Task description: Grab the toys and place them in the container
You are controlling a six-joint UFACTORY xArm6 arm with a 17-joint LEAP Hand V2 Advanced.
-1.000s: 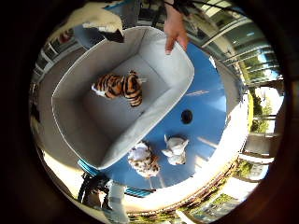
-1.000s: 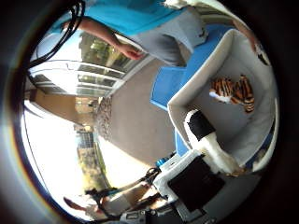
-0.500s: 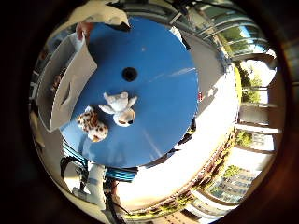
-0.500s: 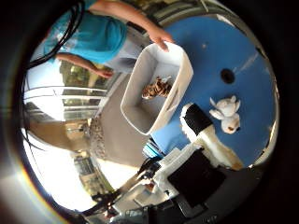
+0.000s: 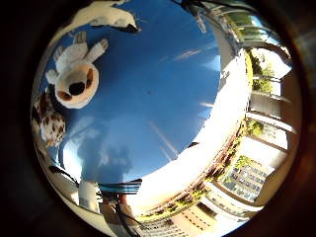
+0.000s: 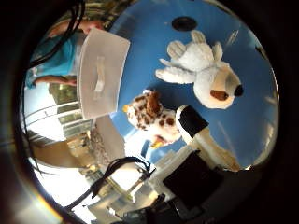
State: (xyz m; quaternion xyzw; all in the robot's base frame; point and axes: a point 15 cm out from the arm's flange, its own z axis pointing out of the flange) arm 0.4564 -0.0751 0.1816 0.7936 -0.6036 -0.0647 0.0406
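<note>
Two soft toys lie on the round blue table (image 6: 252,121): a white plush animal with a brown snout (image 6: 201,70) and a brown spotted one (image 6: 149,114) beside it. Both are close under the palm. The little finger side view shows the white toy (image 5: 74,74) and the spotted toy (image 5: 47,123) at the view's left edge. The pale grey container (image 6: 101,70) stands at the table's rim, a short way from the toys. My hand (image 6: 201,140) hovers over the toys with a white and black finger reaching out near the spotted toy, not touching either.
A dark round hole (image 6: 184,22) sits in the table near the white toy. A person in a teal shirt (image 6: 56,47) stands beside the container, an arm at its rim. Railings and buildings lie beyond the table's edge (image 5: 232,128).
The hand has moved from above the container, with a striped toy in it, across and down to the two toys on the table, which now fill far more of the views.
</note>
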